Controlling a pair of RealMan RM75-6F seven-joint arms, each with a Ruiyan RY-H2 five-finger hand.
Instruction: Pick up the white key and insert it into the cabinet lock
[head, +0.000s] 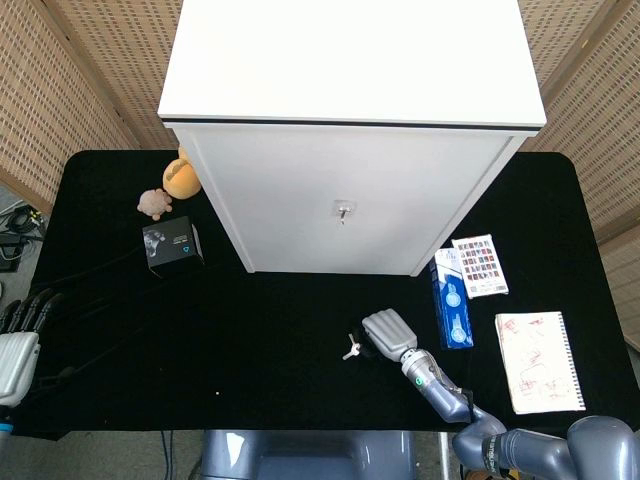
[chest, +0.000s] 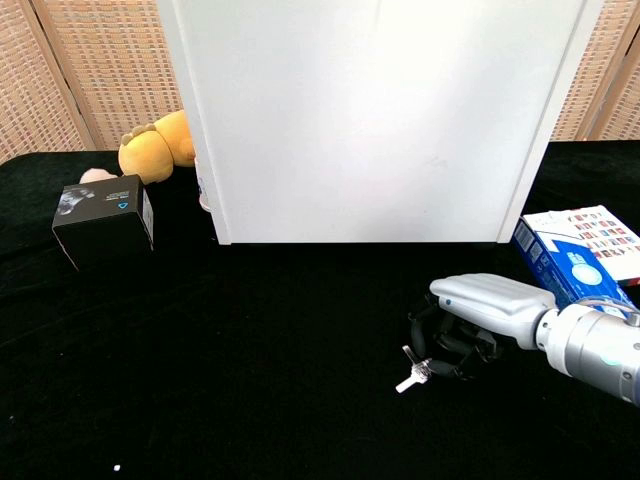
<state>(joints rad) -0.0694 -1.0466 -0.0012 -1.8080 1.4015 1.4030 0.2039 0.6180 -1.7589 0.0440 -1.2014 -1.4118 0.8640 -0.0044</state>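
Right hand (chest: 470, 325) silver shell, dark fingers curled touching small white metal key (chest: 413, 371) on black cloth (chest: 250, 380); grip unclear

White key (chest: 411, 375) lay flat on the black table, at 6 o'clock from the cabinet lock (head: 342, 210), well apart.

The right hand (chest: 480, 325) is lying low over the table, palm down, its grey back facing up and its dark fingers (chest: 440, 345) curling downward at the front. The right forearm is extending back toward the lower right. The left hand (head: 18, 345) is resting at the far left edge, fingers pointing forward.
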